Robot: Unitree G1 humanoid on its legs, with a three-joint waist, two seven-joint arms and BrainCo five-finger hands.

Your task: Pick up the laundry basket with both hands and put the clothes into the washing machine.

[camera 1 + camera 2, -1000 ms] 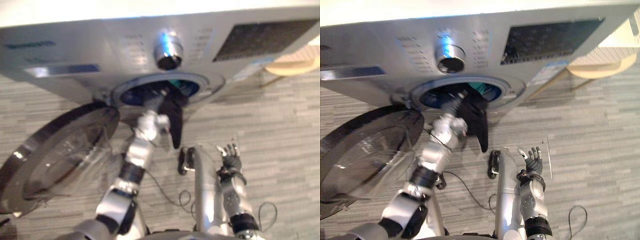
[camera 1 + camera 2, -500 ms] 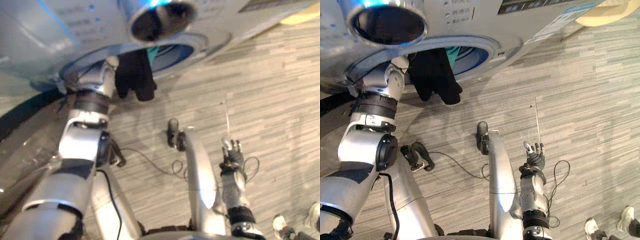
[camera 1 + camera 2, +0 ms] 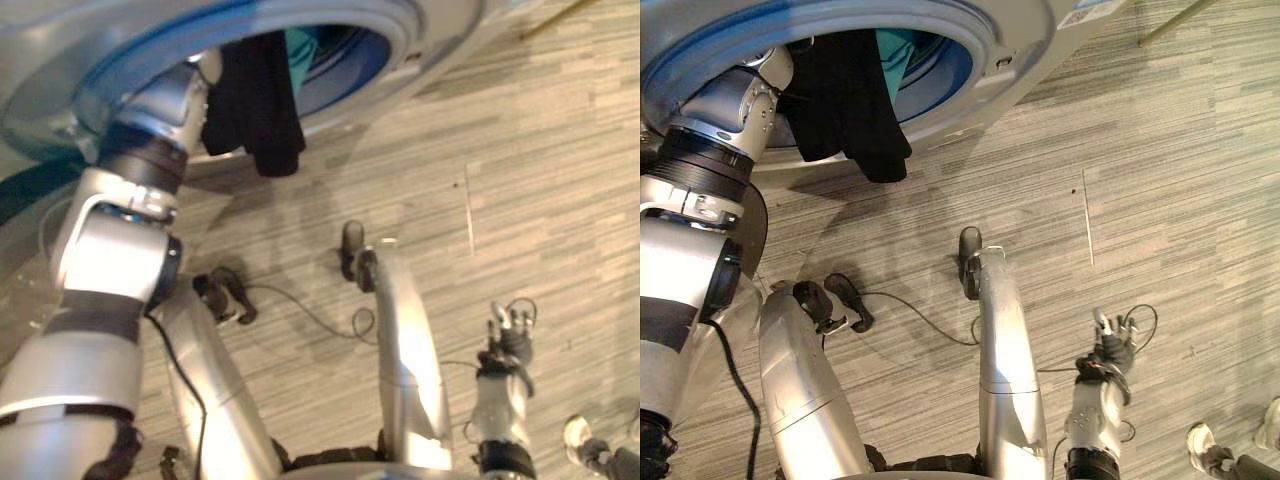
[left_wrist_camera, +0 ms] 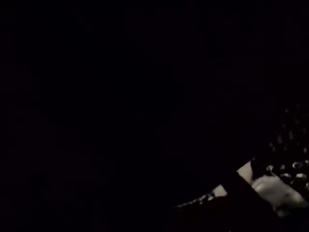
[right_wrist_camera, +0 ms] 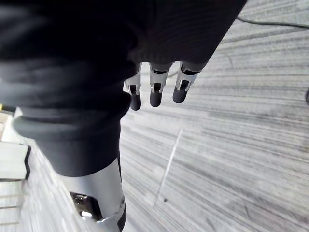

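At the far-left drum mouth (image 3: 985, 50), the black garment (image 3: 855, 110) drapes lengthwise over the rim toward the near side, just right of the left arm (image 3: 725, 110), the left hand hidden inside with its grasp untellable, while the right hand (image 3: 1108, 348) dangles straight-fingered, empty, well apart.

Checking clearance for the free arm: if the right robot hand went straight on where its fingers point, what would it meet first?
Probably the grey plank floor. The right robot hand hangs low with relaxed fingers, and its wrist view has floor directly past the fingertips. How far off is unclear.
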